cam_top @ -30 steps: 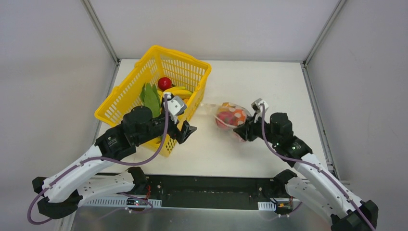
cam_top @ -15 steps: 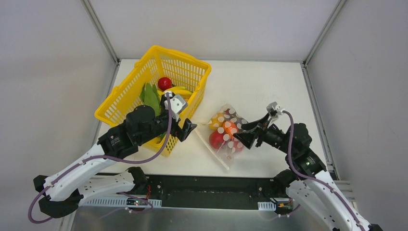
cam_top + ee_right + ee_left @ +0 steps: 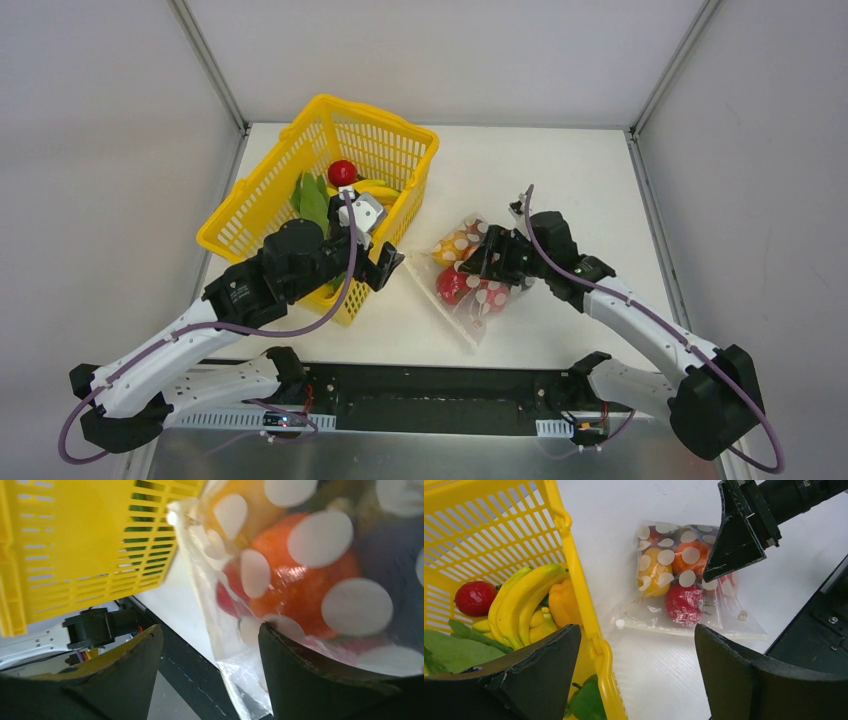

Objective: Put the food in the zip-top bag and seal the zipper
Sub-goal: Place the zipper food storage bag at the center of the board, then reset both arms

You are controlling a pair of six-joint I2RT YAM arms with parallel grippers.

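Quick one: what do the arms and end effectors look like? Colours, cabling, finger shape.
The left arm and right arm have white links and black joint housings. A purple cable runs along each. The left end effector and right end effector each have two matte black, wedge-shaped fingers. No markings legible.

The clear, white-dotted zip-top bag [image 3: 649, 617] is lying flat on my tabletop [image 3: 520, 170], its zipper strip [image 3: 684, 631] along the near edge, holding red, orange and yellow food pieces [image 3: 684, 605]. Bananas [image 3: 521, 600], a red fruit [image 3: 473, 598] and green pieces [image 3: 454, 650] are sitting in the yellow basket [image 3: 574, 565].
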